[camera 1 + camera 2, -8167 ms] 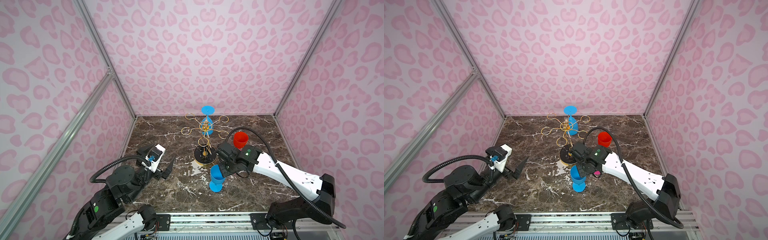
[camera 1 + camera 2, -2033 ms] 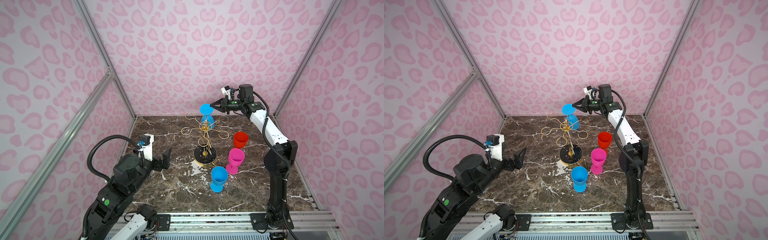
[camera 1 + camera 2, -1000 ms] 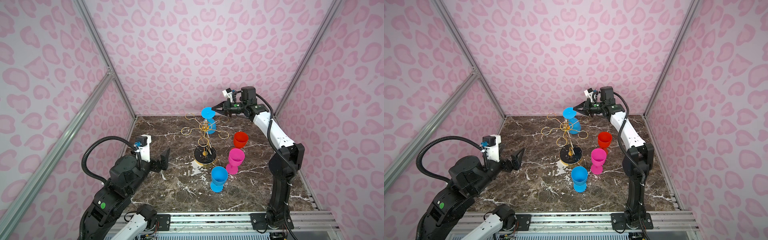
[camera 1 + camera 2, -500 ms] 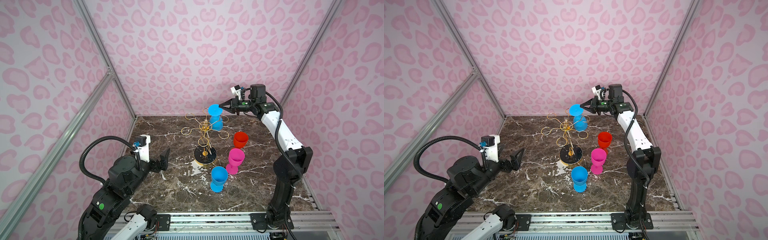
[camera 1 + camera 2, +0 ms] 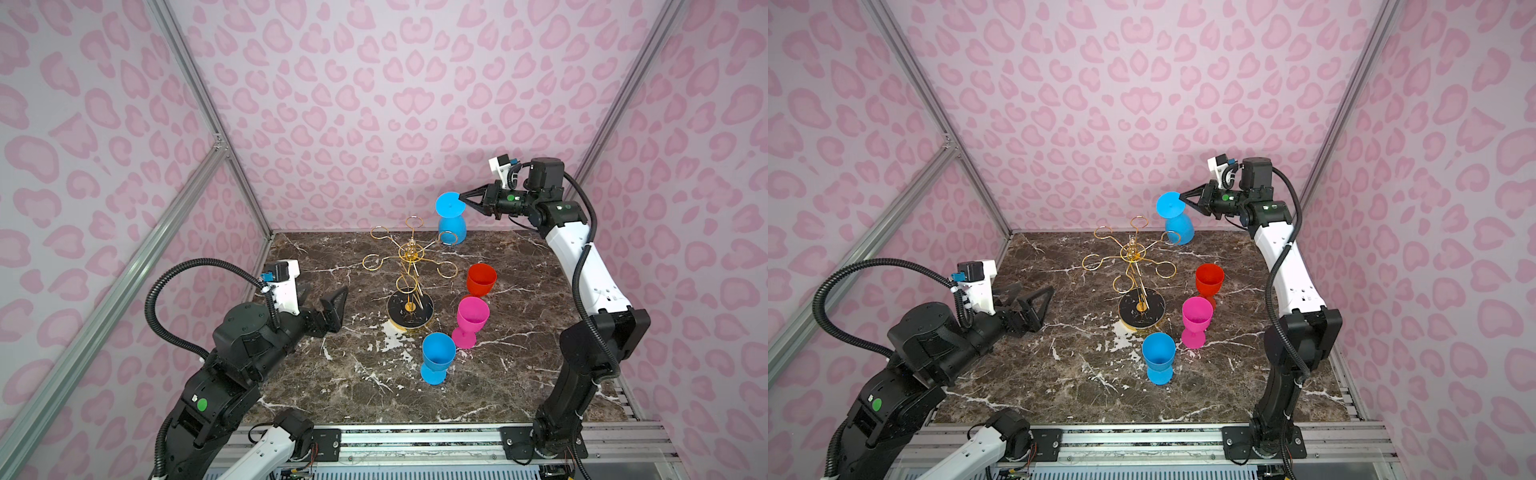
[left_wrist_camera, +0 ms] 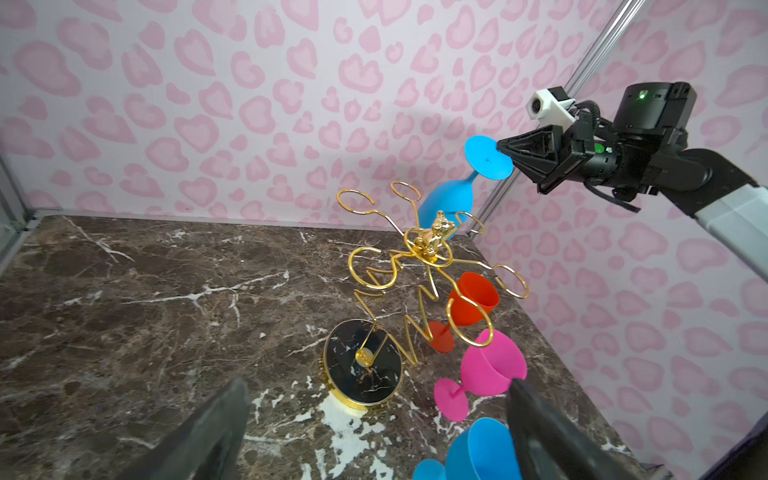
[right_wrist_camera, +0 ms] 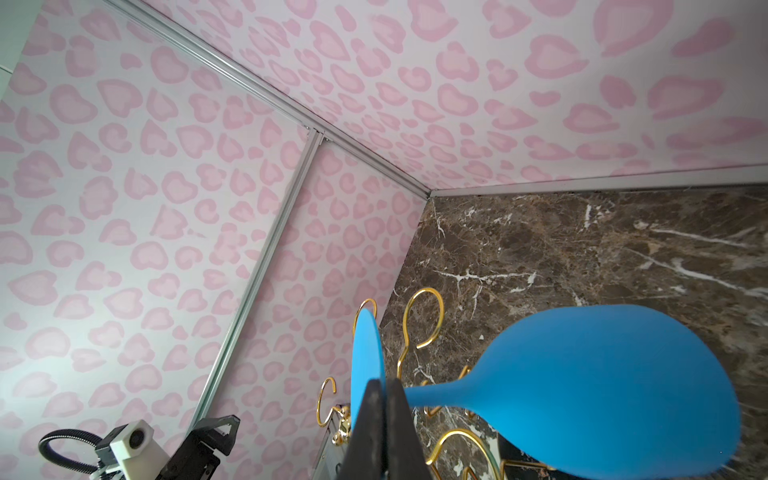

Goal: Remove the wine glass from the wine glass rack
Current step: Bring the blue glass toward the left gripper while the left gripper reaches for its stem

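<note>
Item: blue wine glass (image 5: 451,224), inverted; foot pinched by the right gripper (image 5: 462,200), jaws pressed together on it; held at 1 o'clock of the gold rack (image 5: 410,252), seemingly just clear of the nearest loop (overlap leaves doubt); step judged: withdrawal; next required: turning upright, setting on the table (image 5: 519,374); left gripper (image 5: 324,297) spread, idle.

Blue wine glass (image 5: 451,224) in right pincer (image 5: 461,199)

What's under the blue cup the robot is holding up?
Only marble table, near one gold loop of the rack. The raised blue glass hangs upside down, its foot pinched in the right gripper, and its bowl hides the table's back edge.
</note>
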`<state>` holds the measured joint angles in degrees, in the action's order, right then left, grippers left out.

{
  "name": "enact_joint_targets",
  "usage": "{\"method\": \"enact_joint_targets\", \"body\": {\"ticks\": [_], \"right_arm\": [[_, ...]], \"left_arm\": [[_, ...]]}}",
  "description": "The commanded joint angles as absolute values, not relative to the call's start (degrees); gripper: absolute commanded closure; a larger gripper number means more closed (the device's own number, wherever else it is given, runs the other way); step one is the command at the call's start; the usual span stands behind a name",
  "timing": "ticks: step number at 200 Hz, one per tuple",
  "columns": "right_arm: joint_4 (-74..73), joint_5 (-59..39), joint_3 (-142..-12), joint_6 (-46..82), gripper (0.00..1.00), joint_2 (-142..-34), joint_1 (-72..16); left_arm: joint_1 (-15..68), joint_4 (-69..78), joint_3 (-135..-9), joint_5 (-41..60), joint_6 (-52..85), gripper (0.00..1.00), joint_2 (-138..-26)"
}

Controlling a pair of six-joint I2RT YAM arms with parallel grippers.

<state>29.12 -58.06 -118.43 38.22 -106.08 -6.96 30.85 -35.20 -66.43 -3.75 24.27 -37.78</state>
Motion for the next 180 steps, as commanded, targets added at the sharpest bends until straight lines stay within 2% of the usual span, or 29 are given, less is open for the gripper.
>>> {"method": "enact_joint_targets", "body": {"ticks": [1,42,69,92,147,180], "right_arm": [[29.5,-54.8,-119.0,33.0,1.0,-104.4,-6.9],[27.2,-51.1,-114.6,26.5,1.0,-97.5,-7.5],[25.9,-47.0,-109.2,17.7,1.0,-91.2,-10.2],[24.6,-45.0,-104.5,12.2,1.0,-86.0,-12.8],[19.4,-42.9,-94.8,7.7,1.0,-75.5,-17.3],[15.4,-43.7,-88.6,1.8,1.0,-70.1,-21.9]], "left_arm": [[30.8,-31.3,-67.2,-0.2,32.6,0.03,-38.6],[30.9,-29.4,-68.2,2.6,45.0,0.03,-40.6],[30.8,-26.9,-68.6,5.9,50.8,0.03,-41.8],[30.8,-24.9,-69.2,7.8,53.4,0.03,-42.8],[30.8,-18.6,-67.3,11.3,58.3,0.04,-45.1],[30.8,-15.2,-68.3,16.8,60.4,0.03,-48.4]]}}
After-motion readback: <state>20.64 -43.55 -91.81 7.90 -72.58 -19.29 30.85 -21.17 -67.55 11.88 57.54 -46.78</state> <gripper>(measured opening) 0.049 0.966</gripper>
